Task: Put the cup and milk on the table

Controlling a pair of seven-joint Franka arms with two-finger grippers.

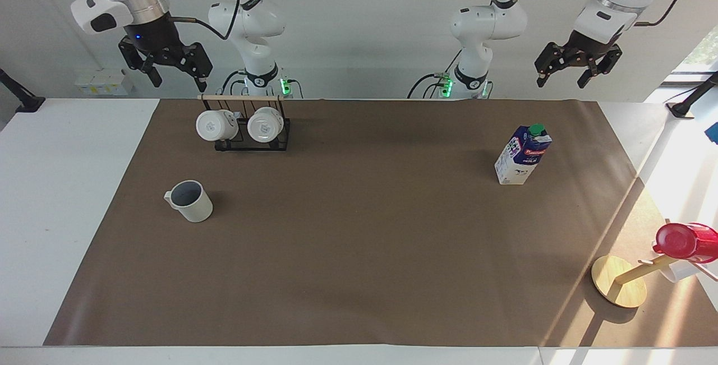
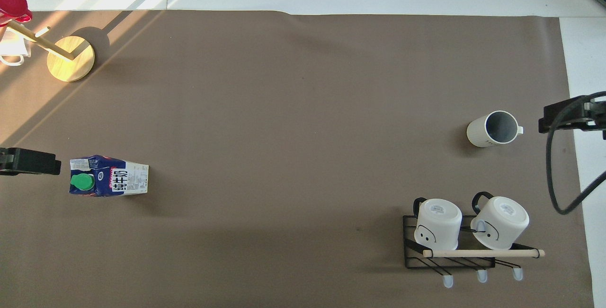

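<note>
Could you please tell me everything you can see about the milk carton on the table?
The milk carton is tall, white and dark blue, apparently of coated card, with a green screw cap, a red label band and black cow spots low on one face. The cap is on. The carton stands upright on the brown mat, toward the left arm's end of the table. Nothing else touches it; the left gripper hangs raised, apart from it.

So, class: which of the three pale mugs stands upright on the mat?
The off-white cup with the dark inside stands alone, mouth up; the two white mugs hang tilted on the black rack.
</note>
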